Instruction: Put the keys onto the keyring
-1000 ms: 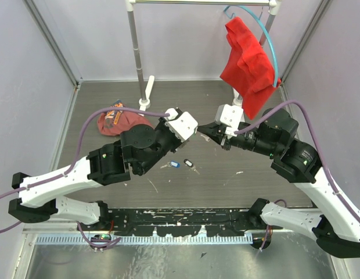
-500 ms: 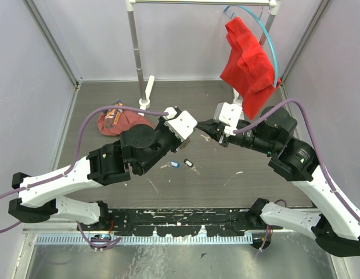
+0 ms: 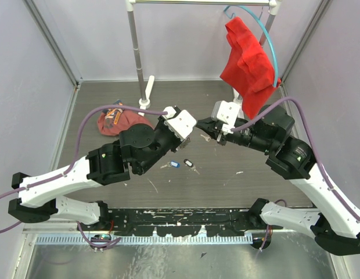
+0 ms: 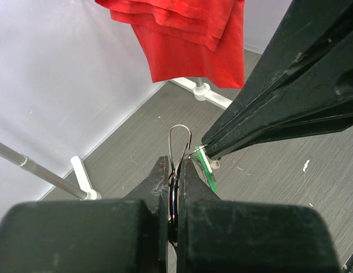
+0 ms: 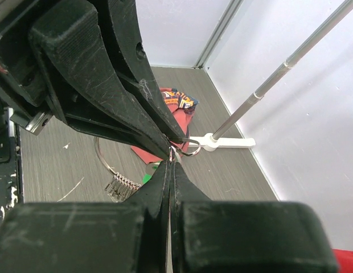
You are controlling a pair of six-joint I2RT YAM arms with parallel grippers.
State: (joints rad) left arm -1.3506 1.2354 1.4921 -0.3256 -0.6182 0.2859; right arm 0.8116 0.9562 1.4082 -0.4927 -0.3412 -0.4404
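- two spare ones, a blue key [image 3: 175,164] and a black key [image 3: 188,162], lie on the table [image 3: 238,186].
- left gripper [image 4: 176,168] is shut on the keyring [image 4: 180,133]; its top loop sticks out.
- thin, stiff, slippery wire: grip it tight.
- right gripper [image 4: 205,147] pinches a green key [image 4: 209,170], tiny and light, just beside the keyring.

Lab robot cell, white panel walls [image 3: 186,40], aluminium frame posts [image 3: 51,42], grey tabletop [image 3: 220,180]
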